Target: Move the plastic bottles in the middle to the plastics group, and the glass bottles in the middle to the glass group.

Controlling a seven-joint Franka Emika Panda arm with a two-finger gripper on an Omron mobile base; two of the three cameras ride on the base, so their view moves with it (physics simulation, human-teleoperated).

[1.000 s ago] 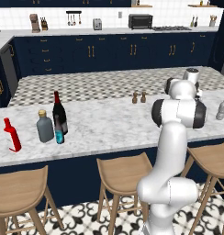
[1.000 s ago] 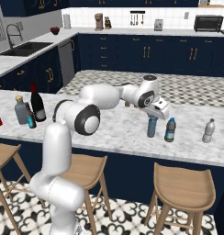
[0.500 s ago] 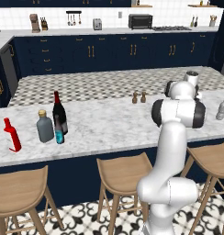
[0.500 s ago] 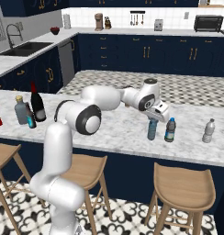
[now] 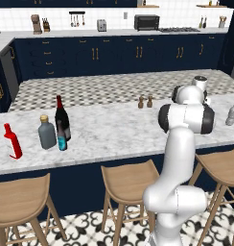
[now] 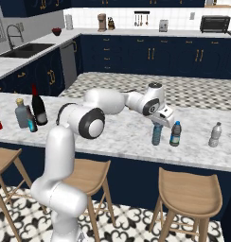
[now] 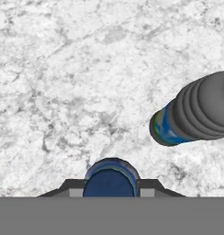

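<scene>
Pale-blue plastic bottle (image 6: pixel 156 134) stands upright between the closed jaws of the gripper (image 7: pixel 111 183), just beside the blue-labelled water bottle (image 6: pixel 175 134) on the marble counter (image 6: pixel 117 132), long axis vertical.

This is a home kitchen, rendered rather than filmed. A long island with a white marble counter (image 5: pixel 114 134) stands in front, with wooden bar stools (image 5: pixel 131 185) drawn up along its near side. Navy cabinets with brass handles (image 5: pixel 95 53) line the back wall beneath a white tiled backsplash. On the rear worktop stand a toaster oven (image 5: pixel 146 22), a toaster (image 5: pixel 101 25), a knife block (image 5: pixel 36 23) and hanging utensils. A sink with a tall faucet (image 6: pixel 13 35) sits at the left. The floor is patterned black-and-white tile (image 5: pixel 90 230).
</scene>
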